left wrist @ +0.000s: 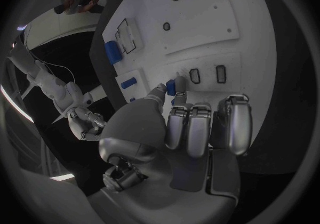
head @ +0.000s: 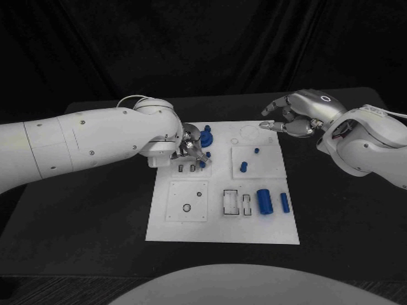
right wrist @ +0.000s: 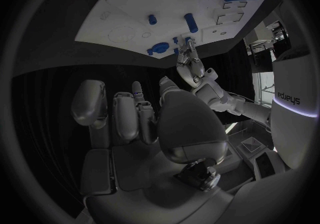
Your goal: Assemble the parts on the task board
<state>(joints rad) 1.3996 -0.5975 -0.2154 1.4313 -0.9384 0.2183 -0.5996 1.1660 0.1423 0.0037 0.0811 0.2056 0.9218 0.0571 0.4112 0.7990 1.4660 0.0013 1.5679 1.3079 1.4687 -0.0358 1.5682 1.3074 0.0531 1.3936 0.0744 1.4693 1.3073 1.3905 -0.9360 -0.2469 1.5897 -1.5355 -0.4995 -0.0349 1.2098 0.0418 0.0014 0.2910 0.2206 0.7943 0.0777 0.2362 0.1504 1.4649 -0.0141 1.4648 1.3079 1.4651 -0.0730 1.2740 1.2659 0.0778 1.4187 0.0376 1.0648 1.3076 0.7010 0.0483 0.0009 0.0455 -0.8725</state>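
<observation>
Centrally in the head view lies the board (head: 224, 225), a white rectangular plate on the black table (head: 350, 216), carrying raised white panels, dark rectangular slots and small round holes. Blue parts sit on it: a thick cylinder (head: 264, 201) and a slimmer peg (head: 284, 202) right of centre, two small pegs (head: 244, 167) on the upper right panel, and a round piece (head: 207, 136) near the upper left corner. The left hand (head: 191, 147) is over the board's upper left area; in the left wrist view its thumb and a fingertip close in on a small blue part (left wrist: 171, 86) just beside the slots. The right hand (head: 295, 114) hovers off the board's upper right corner, fingers curled in, holding nothing.
</observation>
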